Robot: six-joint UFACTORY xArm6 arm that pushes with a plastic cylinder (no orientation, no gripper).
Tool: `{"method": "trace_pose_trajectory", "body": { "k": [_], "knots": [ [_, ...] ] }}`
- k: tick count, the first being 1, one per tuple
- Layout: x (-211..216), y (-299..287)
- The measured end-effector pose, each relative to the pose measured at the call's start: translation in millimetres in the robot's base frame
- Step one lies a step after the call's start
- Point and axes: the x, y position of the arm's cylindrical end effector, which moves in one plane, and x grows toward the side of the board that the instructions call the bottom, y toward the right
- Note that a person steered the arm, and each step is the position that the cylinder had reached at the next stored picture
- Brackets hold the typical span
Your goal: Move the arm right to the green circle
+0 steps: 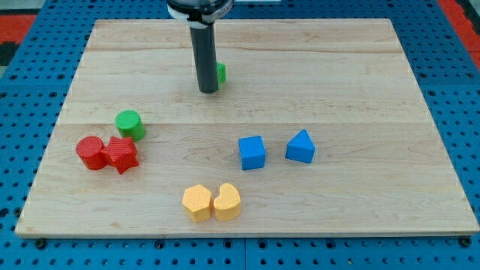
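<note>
the rod's tip (208,91) sits upper centre, hiding most of a green block (221,73); green circle (130,124) lies left of centre; no pincer shows, state unknowable.

Pale wooden board (360,67), resting on a blue pegboard surface (22,105). On it: green circle (129,124); red cylinder (90,152) touching red star (120,154); blue cube (252,152); blue wedge (301,146); two yellow blocks (197,202) (227,201) side by side; green block (221,73), mostly hidden behind the rod
</note>
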Motion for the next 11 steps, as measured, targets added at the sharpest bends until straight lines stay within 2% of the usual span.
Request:
{"method": "trace_pose_trajectory", "body": {
  "k": [1,2,3,4,5,7,8,9,10,11],
  "knots": [
    [-75,6],
    [-128,5],
    [-96,-39],
    [-141,-94],
    [-166,-99],
    [-164,-34],
    [-116,-14],
    [-83,32],
    [-12,26],
    [78,-4]
  ]
}}
